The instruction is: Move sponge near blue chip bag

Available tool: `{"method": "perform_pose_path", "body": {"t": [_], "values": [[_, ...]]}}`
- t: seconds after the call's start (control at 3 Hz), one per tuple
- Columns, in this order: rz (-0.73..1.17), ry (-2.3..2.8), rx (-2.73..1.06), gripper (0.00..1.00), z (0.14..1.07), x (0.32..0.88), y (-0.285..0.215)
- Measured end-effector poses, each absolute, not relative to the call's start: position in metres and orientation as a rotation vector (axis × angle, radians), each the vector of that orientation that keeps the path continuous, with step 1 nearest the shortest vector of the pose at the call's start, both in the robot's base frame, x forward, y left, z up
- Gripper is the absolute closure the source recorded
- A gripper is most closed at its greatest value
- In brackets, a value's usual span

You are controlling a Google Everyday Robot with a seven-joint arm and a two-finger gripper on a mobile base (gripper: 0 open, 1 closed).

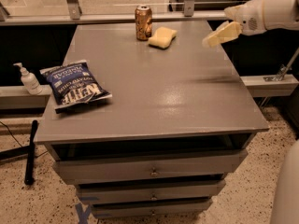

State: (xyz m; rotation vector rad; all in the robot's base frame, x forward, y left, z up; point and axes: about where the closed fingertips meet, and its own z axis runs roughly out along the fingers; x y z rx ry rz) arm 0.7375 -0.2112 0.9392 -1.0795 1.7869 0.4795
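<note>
The pale yellow sponge (pixel 162 37) lies at the back of the grey table top (pixel 154 92), just right of a copper drink can (pixel 143 22). The dark blue chip bag (pixel 74 84) with white lettering lies flat near the table's left edge, far from the sponge. My gripper (pixel 221 34) hangs in the air over the table's right rear part, well to the right of the sponge and not touching it. It holds nothing.
A white pump bottle (pixel 28 79) stands on a ledge left of the table. Drawers (pixel 152 171) sit under the table top. A glass rail (pixel 107 17) runs behind the table. A black pole (pixel 30 150) lies on the floor at left.
</note>
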Motion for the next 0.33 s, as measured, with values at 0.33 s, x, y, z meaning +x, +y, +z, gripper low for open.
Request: {"method": "perform_pose_path", "body": {"t": [0.33], "values": [[0.475, 1.803, -1.053, 0.00, 0.9349, 0.7300, -0.2302]]}}
